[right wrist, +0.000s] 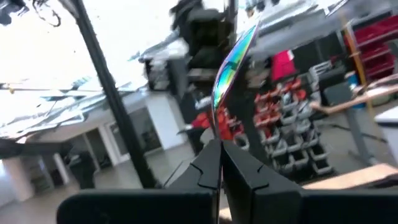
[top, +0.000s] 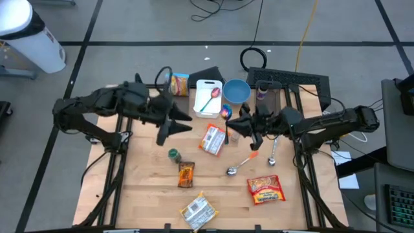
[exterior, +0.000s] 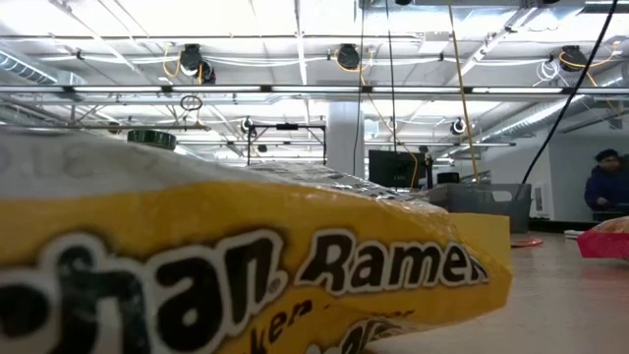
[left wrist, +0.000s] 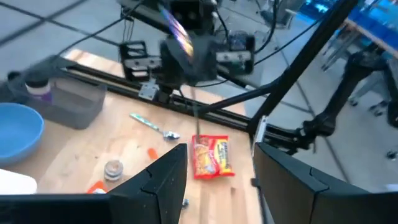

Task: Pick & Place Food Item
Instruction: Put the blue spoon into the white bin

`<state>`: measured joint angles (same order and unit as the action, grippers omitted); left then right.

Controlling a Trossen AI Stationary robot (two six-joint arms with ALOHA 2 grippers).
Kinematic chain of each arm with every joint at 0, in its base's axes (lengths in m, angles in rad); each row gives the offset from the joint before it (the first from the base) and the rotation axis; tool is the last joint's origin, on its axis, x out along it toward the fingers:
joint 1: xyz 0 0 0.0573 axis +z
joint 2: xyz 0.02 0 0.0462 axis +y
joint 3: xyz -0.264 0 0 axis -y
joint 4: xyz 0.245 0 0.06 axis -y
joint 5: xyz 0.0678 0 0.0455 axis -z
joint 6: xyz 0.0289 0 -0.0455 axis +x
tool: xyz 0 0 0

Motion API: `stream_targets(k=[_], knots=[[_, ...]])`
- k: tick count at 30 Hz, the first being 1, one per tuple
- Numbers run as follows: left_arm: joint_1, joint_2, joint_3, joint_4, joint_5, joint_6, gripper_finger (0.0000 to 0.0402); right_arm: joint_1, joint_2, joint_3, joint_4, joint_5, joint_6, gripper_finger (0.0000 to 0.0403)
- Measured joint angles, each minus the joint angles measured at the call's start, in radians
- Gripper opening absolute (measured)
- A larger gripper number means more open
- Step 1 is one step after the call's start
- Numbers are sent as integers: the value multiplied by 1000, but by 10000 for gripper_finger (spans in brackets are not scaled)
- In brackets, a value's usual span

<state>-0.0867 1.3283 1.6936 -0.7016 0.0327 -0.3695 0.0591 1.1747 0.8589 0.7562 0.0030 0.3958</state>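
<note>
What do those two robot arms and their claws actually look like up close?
Both the left arm and the right arm are matte black, built of chunky jointed segments. Each ends in a claw of two flat, angular black fingers: the left claw shows broad wedge-shaped fingers, the right claw narrower tapered ones. No markings are visible.

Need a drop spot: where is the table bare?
Bare wood: left of the green-lidded jar and brown packet, and between the silver packet and red ramen packet. Crowded: around the cutting board, blue bowl, both grippers.
</note>
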Motion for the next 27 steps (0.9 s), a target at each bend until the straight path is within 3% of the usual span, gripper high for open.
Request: stream_targets(k=[5,11,17,22,27], knots=[[-73,70,-1,41,-132,33,196,-33,-8,0,-4,22,16,0],[-83,175,-1,142,-132,74,196,-34,-8,0,4,27,22,0],[-37,257,-1,242,-40,80,196,-26,-8,0,34,27,13,0],[1,271,-2,230,-21,79,196,-9,-7,0,33,25,3,0],[32,272,-2,259,73,55,196,3,-8,0,33,49,-17,0]])
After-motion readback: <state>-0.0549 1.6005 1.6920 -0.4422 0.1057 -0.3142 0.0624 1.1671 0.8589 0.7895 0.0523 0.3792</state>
